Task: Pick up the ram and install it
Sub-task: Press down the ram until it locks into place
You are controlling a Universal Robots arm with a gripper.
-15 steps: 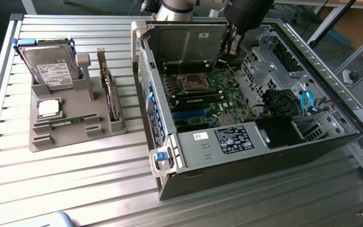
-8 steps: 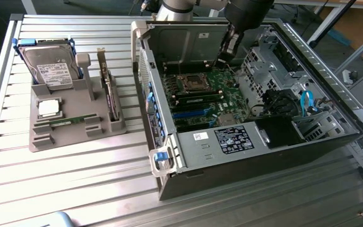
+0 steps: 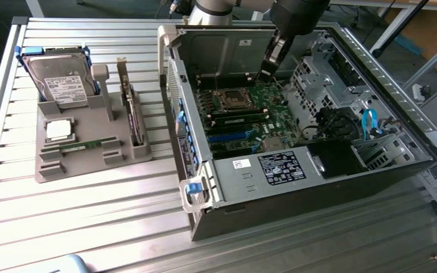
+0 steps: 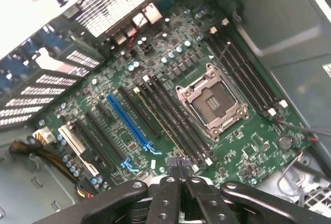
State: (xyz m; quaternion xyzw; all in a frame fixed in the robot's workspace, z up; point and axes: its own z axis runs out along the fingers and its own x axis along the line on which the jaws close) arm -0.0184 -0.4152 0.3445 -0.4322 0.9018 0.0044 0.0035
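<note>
Grey plastic holder (image 3: 89, 162) sits at the exterior view's left, carrying a hard drive (image 3: 65, 79), a silver processor (image 3: 59, 128), an upright expansion card (image 3: 132, 114) and one ram stick (image 3: 82, 146) lying flat in its slot. Right of it stands the open computer case (image 3: 203, 196). Above its green motherboard (image 4: 170, 105) and empty CPU socket (image 4: 212, 102), the gripper (image 4: 179, 180) is clenched shut, its fingers pinching nothing discernible.

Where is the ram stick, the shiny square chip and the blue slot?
ram stick (image 3: 82, 146), exterior view, middle of the green board.
square silver chip (image 3: 58, 129), exterior view, its top face.
blue slot (image 4: 129, 124), wrist view, middle of its length.
</note>
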